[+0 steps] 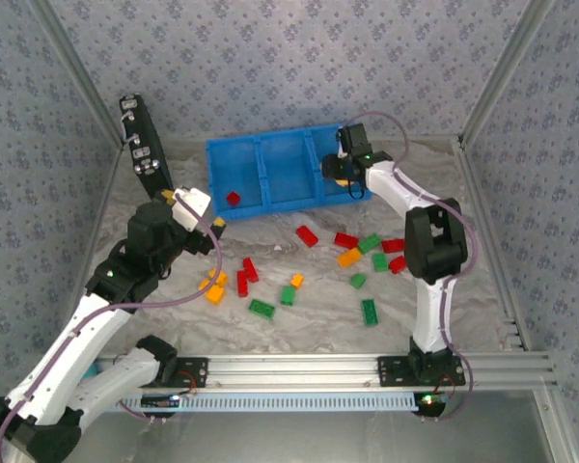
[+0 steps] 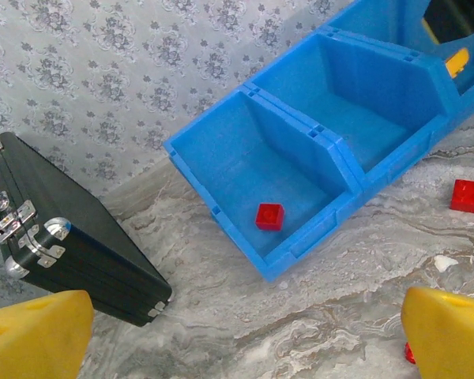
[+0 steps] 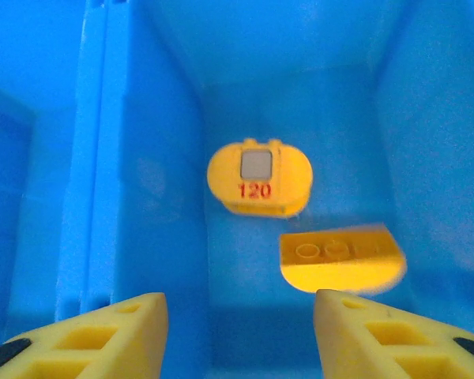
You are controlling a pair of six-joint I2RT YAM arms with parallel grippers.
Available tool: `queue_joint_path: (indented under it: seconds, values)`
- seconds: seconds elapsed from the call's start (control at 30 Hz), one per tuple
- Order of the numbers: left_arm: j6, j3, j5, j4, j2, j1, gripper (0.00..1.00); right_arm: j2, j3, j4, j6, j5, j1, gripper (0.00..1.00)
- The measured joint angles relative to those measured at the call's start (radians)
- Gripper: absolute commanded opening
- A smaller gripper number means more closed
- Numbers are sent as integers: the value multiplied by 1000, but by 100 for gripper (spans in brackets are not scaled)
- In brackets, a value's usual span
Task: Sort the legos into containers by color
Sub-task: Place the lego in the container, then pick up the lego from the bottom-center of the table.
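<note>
The containers are three compartments of a blue tray at the back of the table. A red lego lies in the left compartment. My right gripper hangs open over the right compartment, nothing between its fingers. Below it lie a rounded yellow piece marked 120 and a blurred orange-yellow lego, just ahead of the right finger. My left gripper stands open over bare table near the tray's left front corner. Red, green and orange legos lie scattered mid-table.
A black case with silver latches leans at the back left, close to my left gripper. Patterned walls enclose the table on three sides. Another red brick lies on the table in front of the tray.
</note>
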Motion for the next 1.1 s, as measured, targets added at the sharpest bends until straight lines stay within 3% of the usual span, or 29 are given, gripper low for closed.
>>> queue_joint_path:
  seconds: [0.3, 0.4, 0.47, 0.53, 0.77, 1.1]
  values:
    - [8, -1, 42, 28, 9, 6, 100, -519, -342, -77, 60, 13, 24, 53]
    - [8, -2, 56, 43, 27, 9, 100, -676, -497, -99, 165, -3, 62, 54]
    - [8, -2, 60, 48, 40, 11, 100, -743, -597, -107, 270, -11, 114, 65]
    - [7, -2, 63, 53, 49, 13, 100, -779, -681, -102, 392, -10, 194, 67]
    - [-5, -5, 64, 98, 64, 50, 100, -760, -750, -77, 702, 27, 506, 71]
    - [-167, 3, -30, 99, 148, 158, 100, -412, -526, -156, 777, 88, 725, 71]
